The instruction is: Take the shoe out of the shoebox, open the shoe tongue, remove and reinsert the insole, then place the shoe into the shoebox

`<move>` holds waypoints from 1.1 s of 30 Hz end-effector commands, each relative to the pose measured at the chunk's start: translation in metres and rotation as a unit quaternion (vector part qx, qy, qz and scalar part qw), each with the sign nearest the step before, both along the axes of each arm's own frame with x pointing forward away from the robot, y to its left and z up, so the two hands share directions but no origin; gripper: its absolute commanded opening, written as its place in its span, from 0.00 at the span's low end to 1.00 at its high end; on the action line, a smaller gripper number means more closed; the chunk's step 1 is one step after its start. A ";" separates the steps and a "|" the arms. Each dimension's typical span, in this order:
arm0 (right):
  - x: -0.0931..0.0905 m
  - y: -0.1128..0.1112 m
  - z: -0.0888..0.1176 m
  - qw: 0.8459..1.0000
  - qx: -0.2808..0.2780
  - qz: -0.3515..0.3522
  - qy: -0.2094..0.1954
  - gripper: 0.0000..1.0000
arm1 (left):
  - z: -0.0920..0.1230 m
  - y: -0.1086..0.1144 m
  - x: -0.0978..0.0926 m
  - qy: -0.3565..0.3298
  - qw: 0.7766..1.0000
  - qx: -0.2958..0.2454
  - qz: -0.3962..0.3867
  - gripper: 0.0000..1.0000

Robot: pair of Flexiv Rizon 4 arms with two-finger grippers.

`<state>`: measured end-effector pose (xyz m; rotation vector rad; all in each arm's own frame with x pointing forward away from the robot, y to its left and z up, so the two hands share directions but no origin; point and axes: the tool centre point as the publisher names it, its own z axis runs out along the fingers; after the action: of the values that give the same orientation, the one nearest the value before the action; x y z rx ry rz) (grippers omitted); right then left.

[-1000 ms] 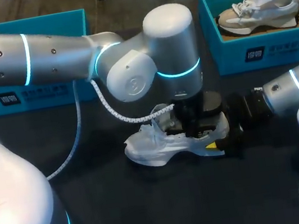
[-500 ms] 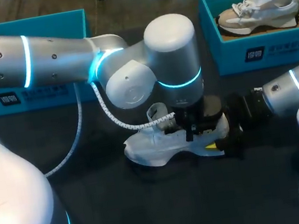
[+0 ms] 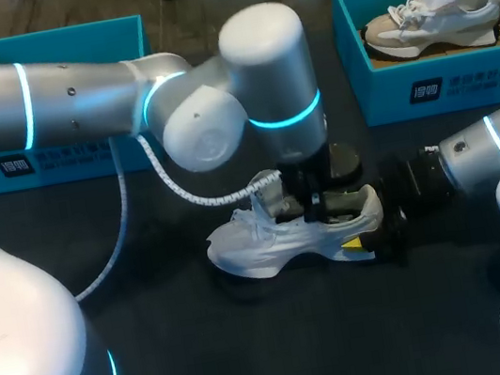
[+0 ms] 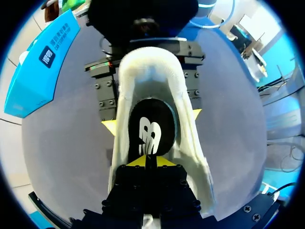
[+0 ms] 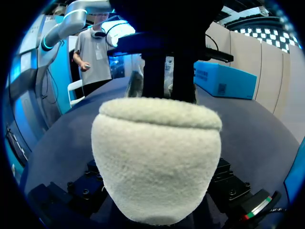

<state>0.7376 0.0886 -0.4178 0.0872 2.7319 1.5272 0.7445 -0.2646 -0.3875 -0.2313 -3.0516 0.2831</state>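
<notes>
1. Left gripper [image 4: 146, 161] is down in the mouth of the white shoe [image 3: 259, 243]. Its yellow tips are drawn together with only a thin dark line between them. They sit at the edge of the black insole [image 4: 151, 125], which lies flat inside the shoe. I cannot tell whether they nip the insole or just touch it.
2. Right gripper [image 4: 152, 119] is clamped on the shoe's heel, one yellow tip pressed against each side of the heel (clearest from the left wrist view).
3. In the head view the shoe stands upright on its sole on the dark table [image 3: 256, 348], near the centre, outside both boxes. Its toe points to 9 o'clock and its heel to 3 o'clock.
4. Left arm [image 3: 73, 92] comes in from 9 o'clock, and its wrist hangs straight over the shoe's opening. A white coiled cable [image 3: 183, 187] loops under it, just above the laces.
5. Right arm [image 3: 483, 155] comes in from 3 o'clock, low and level with the heel.
6. In the right wrist view the fuzzy off-white heel fills the space ahead of the gripper. The left arm's black fingers stand upright just beyond it.
7. Teal shoebox [image 3: 388, 94] is at 1 o'clock from the shoe, well apart. A second shoe [image 3: 431, 11] (beige and white) lies in it on its side.
8. Another teal shoebox [image 3: 75, 161] is at 10 o'clock, partly hidden by the left arm, and its inside cannot be seen.
</notes>
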 end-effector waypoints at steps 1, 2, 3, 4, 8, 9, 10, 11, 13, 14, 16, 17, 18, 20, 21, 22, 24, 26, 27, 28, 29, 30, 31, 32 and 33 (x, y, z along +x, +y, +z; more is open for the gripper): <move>-0.002 0.004 -0.005 1.000 -0.001 -0.001 -0.001 0.00 | 0.015 0.013 0.005 0.025 1.000 -0.008 -0.007 0.00; -0.002 0.004 -0.005 1.000 -0.001 -0.001 -0.001 0.00 | 0.017 0.013 0.004 0.031 0.999 -0.010 -0.006 0.00; -0.002 0.004 -0.005 1.000 -0.001 -0.001 -0.001 0.00 | 0.019 0.013 0.004 0.037 0.999 -0.013 -0.008 0.00; -0.002 0.004 -0.005 1.000 -0.001 -0.001 -0.001 0.00 | 0.021 0.014 0.004 0.039 0.999 -0.013 -0.009 0.00; -0.002 0.004 -0.005 1.000 -0.001 -0.001 -0.001 0.00 | 0.025 0.014 0.005 0.057 0.998 -0.018 -0.012 0.00; -0.002 0.004 -0.005 1.000 -0.001 -0.001 -0.001 0.00 | 0.026 0.015 0.006 0.062 0.998 -0.018 -0.014 0.00; -0.002 0.004 -0.005 1.000 -0.001 -0.001 -0.001 0.00 | 0.027 0.015 0.005 0.066 0.998 -0.018 -0.013 0.00; -0.002 0.004 -0.005 1.000 -0.001 -0.001 -0.001 0.00 | 0.028 0.016 0.005 0.074 0.997 -0.020 -0.014 0.00; -0.002 0.004 -0.005 1.000 -0.001 -0.001 -0.001 0.00 | 0.031 0.017 0.004 0.083 0.996 -0.025 -0.014 0.00; -0.002 0.004 -0.005 1.000 -0.001 -0.001 -0.001 0.00 | 0.034 0.017 0.003 0.088 0.996 -0.028 -0.014 0.00; -0.002 0.004 -0.005 1.000 -0.001 -0.001 -0.001 0.00 | 0.038 0.017 0.001 0.100 0.994 -0.037 -0.013 0.00; -0.002 0.004 -0.005 1.000 -0.001 -0.001 -0.001 0.00 | 0.039 0.017 0.001 0.103 0.994 -0.041 -0.012 0.00; -0.002 0.004 -0.005 1.000 -0.001 -0.001 -0.001 0.00 | 0.041 0.016 0.000 0.106 0.993 -0.045 -0.011 0.00; -0.002 0.004 -0.005 1.000 -0.001 -0.001 -0.001 0.00 | 0.046 0.014 0.000 0.113 0.992 -0.053 -0.009 0.00; -0.002 0.004 -0.005 1.000 -0.001 -0.001 -0.001 0.00 | 0.047 0.013 0.000 0.116 0.992 -0.056 -0.009 0.00; -0.002 0.004 -0.005 1.000 -0.001 -0.001 -0.001 0.00 | 0.050 0.011 -0.001 0.122 0.991 -0.062 -0.009 0.00; -0.002 0.004 -0.005 1.000 -0.001 -0.001 -0.001 0.00 | 0.054 0.006 -0.002 0.127 0.989 -0.071 -0.013 0.00; -0.002 0.004 -0.005 1.000 -0.001 -0.001 -0.001 0.00 | 0.058 0.001 -0.004 0.129 0.989 -0.076 -0.016 0.00; -0.002 0.004 -0.005 1.000 -0.001 -0.001 -0.001 0.00 | 0.059 -0.002 -0.005 0.129 0.988 -0.080 -0.017 0.00; -0.002 0.004 -0.005 1.000 -0.001 -0.001 -0.001 0.00 | 0.061 -0.006 -0.006 0.131 0.988 -0.083 -0.019 0.00; -0.002 0.004 -0.005 1.000 -0.001 -0.001 -0.001 0.00 | 0.062 -0.010 -0.006 0.133 0.987 -0.085 -0.020 0.00; -0.002 0.004 -0.005 1.000 -0.001 -0.001 -0.001 0.00 | 0.064 -0.013 -0.007 0.134 0.987 -0.087 -0.023 0.00; -0.002 0.004 -0.005 1.000 -0.001 -0.001 -0.001 0.00 | 0.065 -0.016 -0.008 0.134 0.987 -0.088 -0.026 0.00; -0.002 0.004 -0.005 1.000 -0.001 -0.001 -0.001 0.00 | 0.065 -0.019 -0.009 0.135 0.986 -0.090 -0.029 0.00; -0.002 0.004 -0.005 1.000 -0.001 -0.001 -0.001 0.00 | 0.066 -0.022 -0.010 0.136 0.986 -0.091 -0.031 0.00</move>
<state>0.7373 0.0883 -0.4177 0.0871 2.7327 1.5264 0.7342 -0.2780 -0.3201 -0.2651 -2.7493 0.5500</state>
